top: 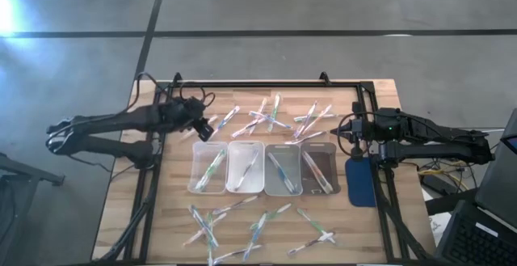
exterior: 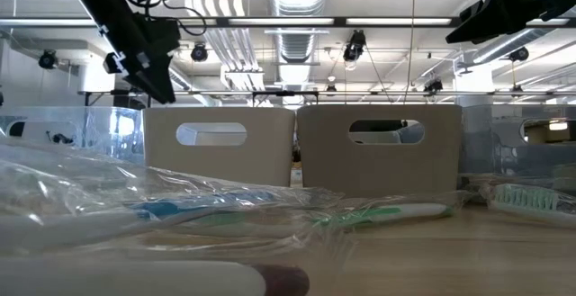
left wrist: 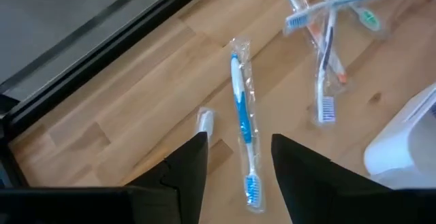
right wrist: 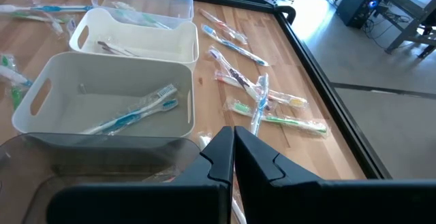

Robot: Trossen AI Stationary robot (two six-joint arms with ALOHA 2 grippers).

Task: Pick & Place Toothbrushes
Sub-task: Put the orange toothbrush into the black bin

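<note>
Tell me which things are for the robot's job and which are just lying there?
For the job:
toothbrushes
blue toothbrush under the open left gripper
trays

Just there:
blue pad by the shut right gripper

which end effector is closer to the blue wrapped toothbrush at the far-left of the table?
Left. The left end effector hovers open directly over the blue toothbrush; the right end effector sits shut across the table, beyond the trays.

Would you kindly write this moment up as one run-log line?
left gripper: open above blue toothbrush on table | right gripper: shut, empty, beside trays | phase: pre-grasp
</note>
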